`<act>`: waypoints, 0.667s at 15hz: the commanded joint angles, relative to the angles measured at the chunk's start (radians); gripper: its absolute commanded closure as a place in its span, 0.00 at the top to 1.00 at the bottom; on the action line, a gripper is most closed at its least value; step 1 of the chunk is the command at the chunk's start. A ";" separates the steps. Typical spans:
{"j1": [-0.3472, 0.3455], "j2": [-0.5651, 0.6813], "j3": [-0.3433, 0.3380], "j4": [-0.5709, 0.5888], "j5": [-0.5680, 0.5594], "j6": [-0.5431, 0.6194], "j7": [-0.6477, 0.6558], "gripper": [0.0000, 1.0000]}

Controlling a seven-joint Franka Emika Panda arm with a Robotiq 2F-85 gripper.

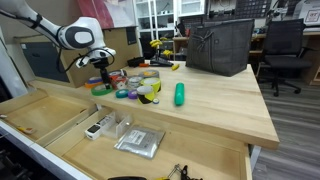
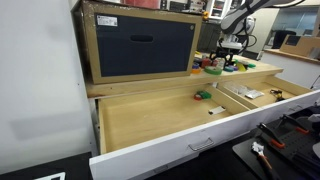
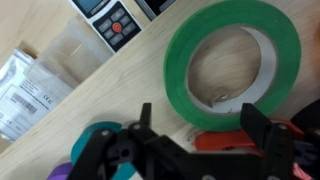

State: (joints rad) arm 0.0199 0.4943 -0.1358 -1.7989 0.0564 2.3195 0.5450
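Gripper (image 1: pixel 101 72): hangs low over the front edge of the bench top (image 1: pixel 215 100), jaws spread wide, nothing between them that they clamp; the wrist view shows its two fingers (image 3: pixel 147 118) standing well apart. Tape (image 3: pixel 178 75): a green roll lying flat on the wood, just ahead of the fingers in the wrist view, right under the gripper in an exterior view (image 1: pixel 100 88), close to the bench edge. Red item (image 3: pixel 225 140): low between the fingers, touching the roll's rim; what it is cannot be told. Teal item (image 3: pixel 100 130): beside it, partly hidden by the gripper. Striped roll (image 1: pixel 148 90): yellow and black, near the tape among small clutter. Green bottle (image 1: pixel 180 94): lying further along the top, apart from the rest. Black bin (image 1: pixel 220 45): at the back of the bench. Drawer (image 1: pixel 40 115): pulled open below the edge, holding a keypad (image 3: pixel 115 22), a clear box (image 3: pixel 70 50) and a labelled bag (image 3: pixel 20 85).
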 commanded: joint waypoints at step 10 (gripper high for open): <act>0.001 -0.381 0.080 -0.317 0.028 0.032 -0.208 1.00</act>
State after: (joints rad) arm 0.0087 0.2218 -0.0831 -2.0205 0.0774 2.3730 0.3535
